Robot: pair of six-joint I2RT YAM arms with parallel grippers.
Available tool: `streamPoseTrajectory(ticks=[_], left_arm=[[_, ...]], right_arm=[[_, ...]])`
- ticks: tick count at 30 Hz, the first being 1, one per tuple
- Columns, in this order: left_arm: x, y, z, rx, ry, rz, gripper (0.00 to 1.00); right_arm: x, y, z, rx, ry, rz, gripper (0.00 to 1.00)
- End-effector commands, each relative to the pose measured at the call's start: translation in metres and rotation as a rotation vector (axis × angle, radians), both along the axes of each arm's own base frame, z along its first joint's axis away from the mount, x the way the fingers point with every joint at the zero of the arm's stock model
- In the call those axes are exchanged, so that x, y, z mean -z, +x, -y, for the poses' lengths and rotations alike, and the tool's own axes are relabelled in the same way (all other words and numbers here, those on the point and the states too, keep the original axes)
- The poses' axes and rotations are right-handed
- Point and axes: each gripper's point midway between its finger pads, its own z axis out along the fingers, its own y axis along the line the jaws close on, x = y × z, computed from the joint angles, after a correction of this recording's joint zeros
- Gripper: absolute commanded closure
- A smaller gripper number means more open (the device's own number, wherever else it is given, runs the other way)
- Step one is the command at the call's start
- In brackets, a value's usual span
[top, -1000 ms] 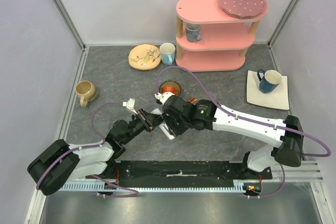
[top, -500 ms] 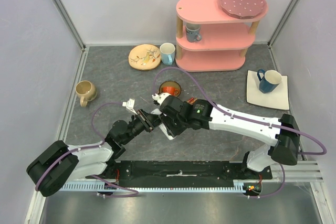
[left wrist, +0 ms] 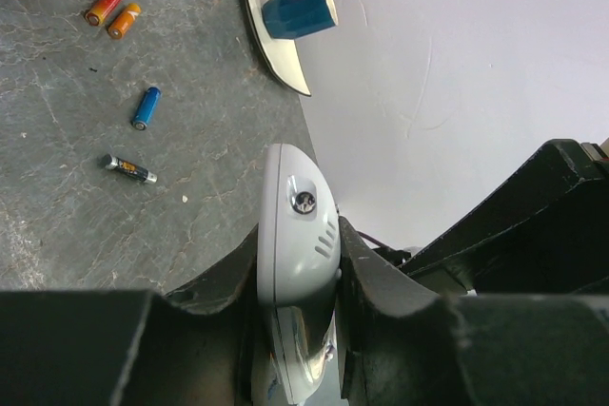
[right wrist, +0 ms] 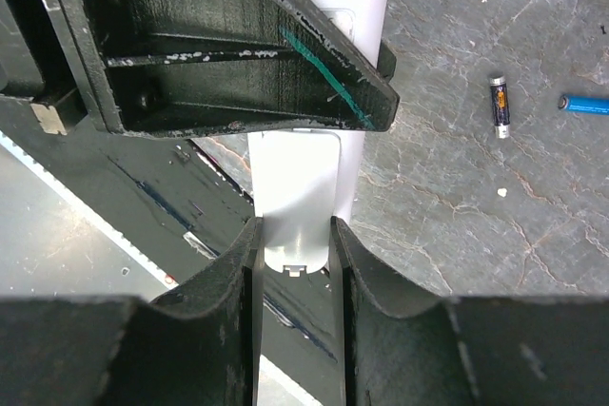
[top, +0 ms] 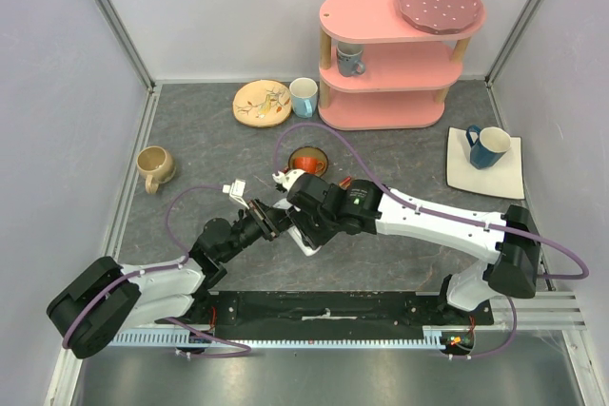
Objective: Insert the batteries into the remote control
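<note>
White remote control [left wrist: 295,225]: appears raised off the tabletop [left wrist: 57,216], held between the two arms near the middle of the top view.
Left end effector [left wrist: 297,268]: clenched on the remote control near its rounded end, pressing its front and back faces.
Right end effector [right wrist: 295,254]: grasping the opposite end, where a cover panel [right wrist: 297,187] with a small latch [right wrist: 291,270] shows.
Batteries [left wrist: 145,107]: loose on the tabletop, red, orange, blue and dark, around ten o'clock from the remote control in the left wrist view; none is held.
Step in hand: probably working the back cover off; no open compartment is visible.
Next move: likely calls for sliding the cover free against a firm left grip, then freeing one arm to fetch a battery.
</note>
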Motion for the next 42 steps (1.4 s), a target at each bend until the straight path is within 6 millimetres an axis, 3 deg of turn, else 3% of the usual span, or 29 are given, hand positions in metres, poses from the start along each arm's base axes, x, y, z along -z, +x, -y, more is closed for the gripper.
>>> streamPoseTrajectory(ticks=[1,38,42], left_arm=[[-0.019,-0.01,0.005,0.057,-0.033,0.087,0.98],[-0.041,-0.025,0.017,0.135,-0.103,0.103,0.98],[-0.043,-0.025,0.017,0.132,-0.109,0.106,0.98]], right_arm=[[-0.013,0.006,-0.007,-0.018,0.015,0.031,0.88],[0.0,0.019,-0.013,0.031,0.002,0.069,0.87],[0.002,0.019,-0.014,0.042,0.008,0.066,0.83]])
